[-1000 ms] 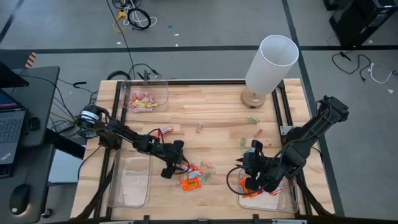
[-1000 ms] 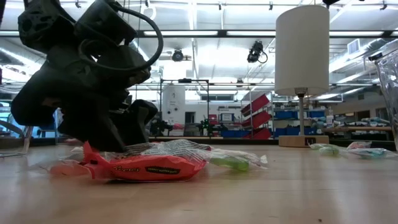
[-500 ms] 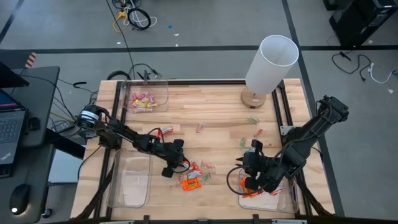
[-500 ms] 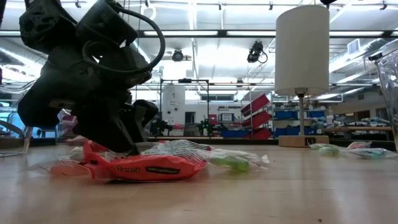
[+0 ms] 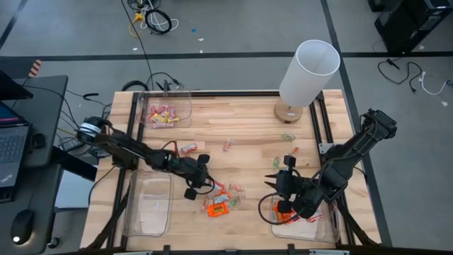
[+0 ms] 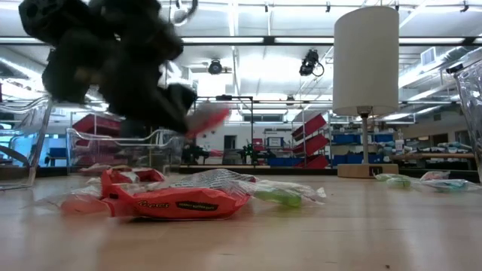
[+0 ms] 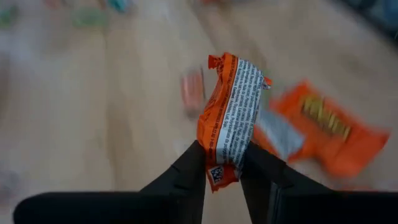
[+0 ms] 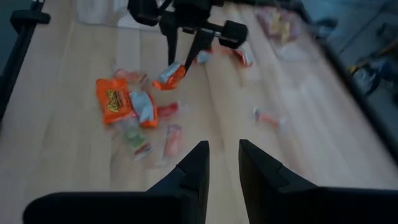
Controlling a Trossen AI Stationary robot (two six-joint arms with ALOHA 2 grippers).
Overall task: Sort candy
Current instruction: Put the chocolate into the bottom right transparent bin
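My left gripper [image 5: 205, 186] hangs over the middle of the table, shut on one orange wrapped candy [image 7: 230, 112]. The right wrist view shows the same candy [image 8: 169, 76] lifted above the wood. Just below it, a small pile of candy [image 5: 221, 202] rests flat on the table, mostly orange pieces [image 6: 177, 203]. More candy lies scattered farther back [image 5: 228, 146] and to the right [image 5: 287, 137]. My right gripper [image 5: 274, 185] hovers over the near right bin [image 5: 322, 230], open, with nothing between its fingers [image 8: 193, 168]. My left gripper pinches the orange candy by one end of its wrapper [image 7: 219, 169] between its two fingers. The fingers slant downward toward the table's right side. The candy sticks out past the fingertips, lifted clear of the pile and the table.
A clear bin at the far left [image 5: 166, 113] holds pink and yellow candy. A second clear bin [image 5: 148, 205] sits at the near left. A white lamp [image 5: 308, 71] stands at the far right. The wood between the pile and the far bin holds a red and white candy.
My left gripper stood down in the candy pile, took hold of one orange candy and rose with it. That candy now hangs clear above the pile, and the rest of the pile has stayed put.
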